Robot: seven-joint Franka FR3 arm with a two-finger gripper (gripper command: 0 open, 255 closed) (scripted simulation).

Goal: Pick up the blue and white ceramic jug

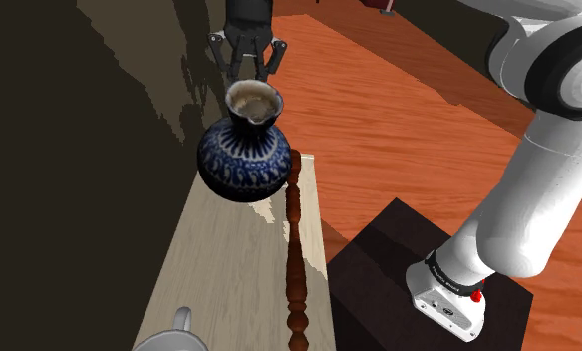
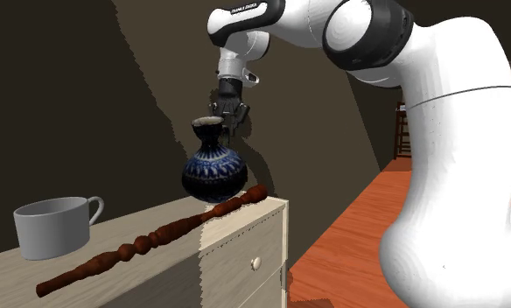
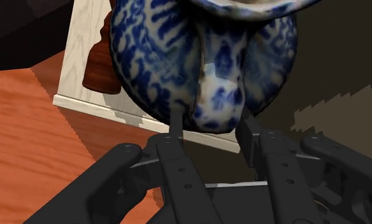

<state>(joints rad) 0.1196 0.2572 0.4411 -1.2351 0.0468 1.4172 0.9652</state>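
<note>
Presently: gripper [image 1: 247,58] hangs straight down from the arm, clenched on the jug [image 1: 242,158]. In the wrist view the fingers [image 3: 176,150] stand one on each side of the handle [image 3: 220,95], pressed against it; gap between them is narrow, handle fills it. Grasp is high, by the neck, so the heavy round body hangs below the hold and the mouth faces up.

Jug: blue pattern on white, dark rim, upright. Sits over the far end of the cabinet [image 2: 245,254], near its corner. Base looks just clear of the top, with a shadow under it. My reading is lifted, though only slightly.

Also on the cabinet top: long turned wooden spindle [image 2: 149,241] lying along the edge, one end close beside the jug; grey mug [image 2: 57,226] well apart at the other end. Orange wood floor [image 1: 379,130] beyond.

Judgement: pick nearly done, needs more height. Risk: a hold on the handle alone lets the body swing or twist; the spindle's end is near enough to be knocked if the jug drifts sideways
</note>
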